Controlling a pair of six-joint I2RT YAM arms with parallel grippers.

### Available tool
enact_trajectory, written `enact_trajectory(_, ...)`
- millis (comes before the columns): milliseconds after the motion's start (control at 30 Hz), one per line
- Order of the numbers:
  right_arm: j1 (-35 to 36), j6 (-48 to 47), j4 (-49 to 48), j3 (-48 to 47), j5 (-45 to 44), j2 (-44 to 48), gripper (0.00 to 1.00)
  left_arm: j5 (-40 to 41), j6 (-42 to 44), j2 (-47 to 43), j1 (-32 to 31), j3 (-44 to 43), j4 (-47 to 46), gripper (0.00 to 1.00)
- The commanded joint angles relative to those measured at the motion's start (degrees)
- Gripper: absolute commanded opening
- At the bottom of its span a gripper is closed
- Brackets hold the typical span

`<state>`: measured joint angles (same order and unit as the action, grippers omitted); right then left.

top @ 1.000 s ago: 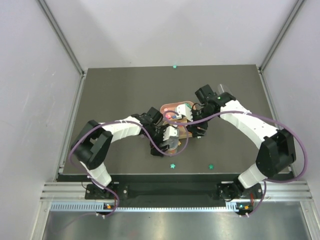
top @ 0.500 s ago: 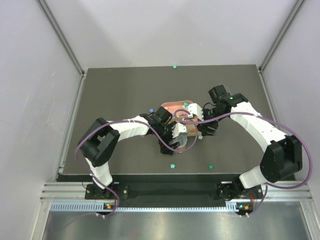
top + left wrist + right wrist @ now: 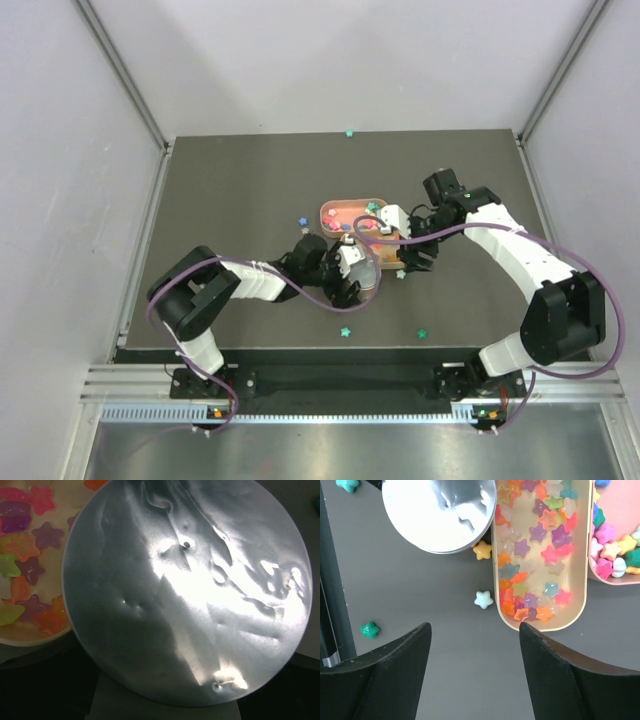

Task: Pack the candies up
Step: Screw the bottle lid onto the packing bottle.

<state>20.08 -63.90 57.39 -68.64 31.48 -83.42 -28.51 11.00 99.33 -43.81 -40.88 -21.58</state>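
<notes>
Candies [image 3: 521, 547] in cream tray [image 3: 546, 628], pink tray [image 3: 615, 581]

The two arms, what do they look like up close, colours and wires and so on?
Both the left arm and the right arm have white shell segments joined by chunky black joints, each trailed by a looping purple cable. The right gripper has two broad, matte black fingers.

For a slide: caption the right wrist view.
Open right hand near a cream oblong tray of multicoloured star candies, a round silvery disc beside it, stray stars on the dark table.
</notes>
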Motion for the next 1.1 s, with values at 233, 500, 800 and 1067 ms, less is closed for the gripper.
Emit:
enact_trajectory(233,-0.04,-1.05,-3.95,3.16,6.48,2.03,0.8,7.77,-0.91,1.23,-4.7,9.59,-2.49,0.97)
enact_trajectory(500,-0.21,-16.6,-2.63,8.97,10.43,3.62,1.0,6.19,3.58,1.74,-6.99,13.11,-9.0,0.9)
enact_trajectory(800,-1.09,-21.18,1.07,2.2,15.18,-2.71,1.0,5.66,3.32,7.02,-7.25,12.76,-18.57,0.99)
enact_trajectory(1067,-1.09,-22.39,0.89,2.98,16.06,-1.93,1.0,3.11,2.88,8.25,-7.34,12.76,-20.34,0.78)
